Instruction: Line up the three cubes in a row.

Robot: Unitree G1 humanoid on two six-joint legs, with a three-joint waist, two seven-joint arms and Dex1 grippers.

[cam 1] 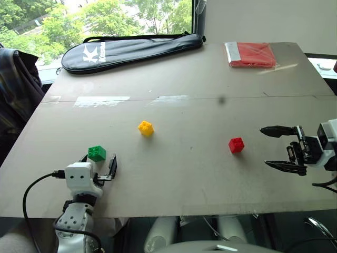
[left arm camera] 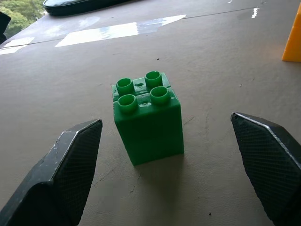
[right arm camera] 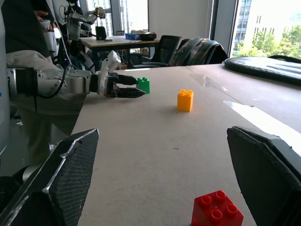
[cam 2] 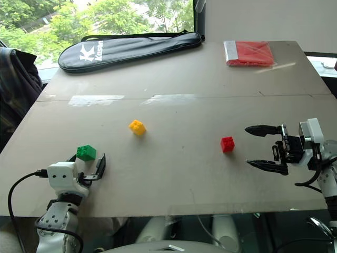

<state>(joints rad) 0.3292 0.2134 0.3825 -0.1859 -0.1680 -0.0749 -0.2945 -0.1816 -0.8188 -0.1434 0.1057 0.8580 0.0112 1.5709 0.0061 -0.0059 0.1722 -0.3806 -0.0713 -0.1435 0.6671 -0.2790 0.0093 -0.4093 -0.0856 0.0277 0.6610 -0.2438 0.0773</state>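
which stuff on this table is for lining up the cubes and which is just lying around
For the job: green cube, just ahead of the open left claw; yellow cube; red cube, near the open right claw.

Just lying about: black racket bag and flat red packet, both at the table's far edge.

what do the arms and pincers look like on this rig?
Left pincer: white boxy wrist housing, silver-grey jointed arm, black cable looping off it. Right pincer: white and black housing, black cabling. Each has two black tapered fingers with cross-hatched textured pads.
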